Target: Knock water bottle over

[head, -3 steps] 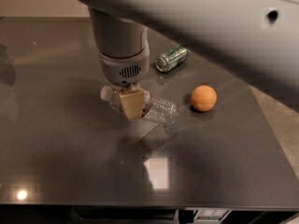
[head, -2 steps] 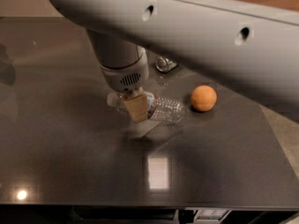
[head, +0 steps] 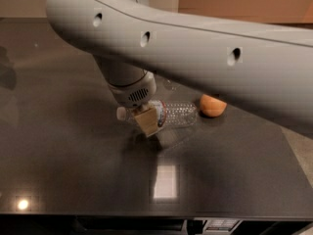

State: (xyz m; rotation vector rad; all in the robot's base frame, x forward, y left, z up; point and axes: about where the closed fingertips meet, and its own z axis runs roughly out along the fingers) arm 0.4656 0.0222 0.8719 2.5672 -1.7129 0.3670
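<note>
The water bottle point(head: 178, 115) is a clear ribbed plastic bottle. It lies on its side on the dark table point(head: 63, 151), with its white cap point(head: 121, 113) pointing left and a thin label band near its middle. My gripper point(head: 148, 123) hangs from the big grey arm point(head: 195, 48) and sits right over the bottle's neck end, its tan finger pad in front of the bottle.
An orange point(head: 212, 105) lies on the table just right of the bottle's base, partly under the arm. The arm hides the back middle of the table. A bright light reflection point(head: 165, 181) shows on the tabletop near the front edge.
The arm has swung across and now covers much more of the view, hiding the drinks can. The bottle is on its side in all frames; my gripper held it earlier and has since lowered it, a little to the right.
</note>
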